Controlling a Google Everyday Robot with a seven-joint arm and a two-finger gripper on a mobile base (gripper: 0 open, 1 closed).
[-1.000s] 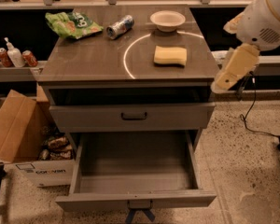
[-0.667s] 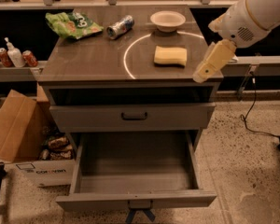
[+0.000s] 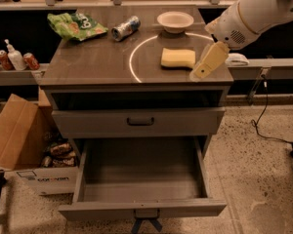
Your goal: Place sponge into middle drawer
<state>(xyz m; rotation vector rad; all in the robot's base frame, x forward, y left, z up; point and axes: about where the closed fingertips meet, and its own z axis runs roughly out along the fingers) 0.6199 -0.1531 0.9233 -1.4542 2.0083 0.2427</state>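
Note:
The pale-yellow sponge (image 3: 177, 58) lies flat on the grey cabinet top (image 3: 93, 60), right of centre, inside a white ring mark. My gripper (image 3: 205, 67) reaches in from the upper right on a white arm and hangs just right of the sponge, near the top's right front corner, apart from it and empty. The middle drawer (image 3: 140, 177) is pulled out wide below, its deep grey box bare, with a small handle tab on its front.
A white bowl (image 3: 175, 21), a tipped can (image 3: 125, 28) and a green crinkled bag (image 3: 74, 24) sit at the back of the top. Above the open drawer is a shut drawer front with a dark bar handle (image 3: 140, 122). A cardboard box (image 3: 19, 140) stands at the left.
My arm and gripper have swung left and inward, from beyond the cabinet's right edge to just beside the sponge. The sponge and drawer have not moved.

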